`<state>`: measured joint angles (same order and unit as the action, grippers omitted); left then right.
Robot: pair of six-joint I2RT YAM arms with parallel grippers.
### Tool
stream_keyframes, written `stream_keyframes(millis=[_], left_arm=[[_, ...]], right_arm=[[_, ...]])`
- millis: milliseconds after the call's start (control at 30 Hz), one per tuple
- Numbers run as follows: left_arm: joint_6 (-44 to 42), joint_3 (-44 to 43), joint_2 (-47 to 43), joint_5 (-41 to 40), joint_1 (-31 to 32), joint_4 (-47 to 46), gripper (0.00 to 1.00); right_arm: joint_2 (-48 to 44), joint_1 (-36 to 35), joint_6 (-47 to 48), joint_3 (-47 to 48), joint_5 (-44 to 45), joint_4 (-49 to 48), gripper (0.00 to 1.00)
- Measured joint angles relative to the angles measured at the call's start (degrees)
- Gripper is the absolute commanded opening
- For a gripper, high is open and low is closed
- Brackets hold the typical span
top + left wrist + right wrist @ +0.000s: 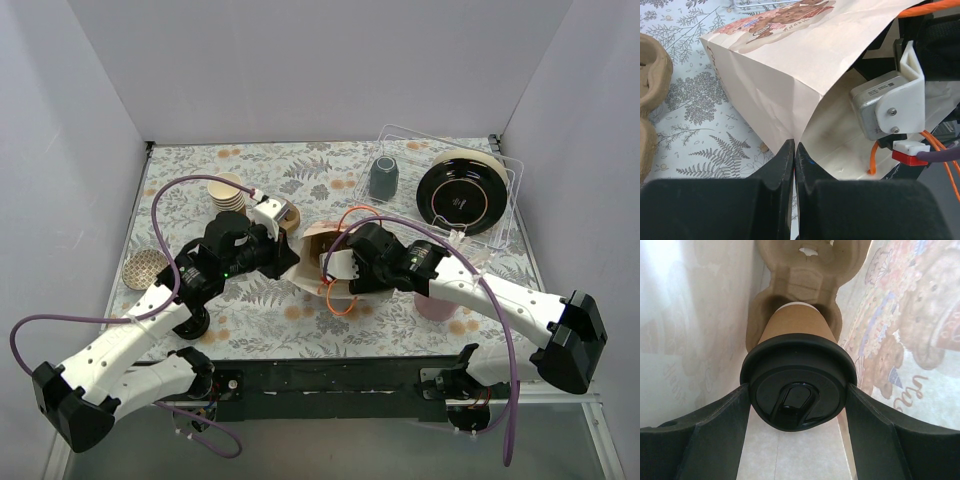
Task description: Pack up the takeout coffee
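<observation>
The takeout coffee [797, 335], a kraft-brown cup with a black lid [797, 390], lies inside the paper bag [318, 243], which stands upright mid-table. The cup's base sits in a pulp cup carrier [805, 270] deeper in the bag. My right gripper [797, 388] is shut on the cup, one finger on each side of the lid. In the top view its fingers are hidden inside the bag. My left gripper [794, 147] is shut on the edge of the bag's mouth [805, 115] and also shows in the top view [289, 256].
A stack of lidless paper cups [228, 192] stands back left. A grey mug [383, 177] and a black plate [461, 195] sit in a clear tray. A pink cup [437, 305] stands under my right arm. A woven disc [143, 268] lies left. A second pulp carrier [650, 65] lies beside the bag.
</observation>
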<state>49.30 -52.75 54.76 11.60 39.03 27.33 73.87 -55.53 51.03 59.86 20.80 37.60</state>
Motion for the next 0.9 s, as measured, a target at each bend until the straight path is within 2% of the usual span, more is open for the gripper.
stream_keyframes(millis=[467,900], left_arm=[[2.12,-0.63,-1.86,2.84,0.11,-0.94,0.00],[7.21,4.96,-4.15,6.32,0.04,-5.33,0.00]], right_arm=[[0.94,0.00,0.00,-1.20,1.09,-2.38,0.24],[1.77,0.04,-0.31,-5.90,2.64,-10.88,0.24]])
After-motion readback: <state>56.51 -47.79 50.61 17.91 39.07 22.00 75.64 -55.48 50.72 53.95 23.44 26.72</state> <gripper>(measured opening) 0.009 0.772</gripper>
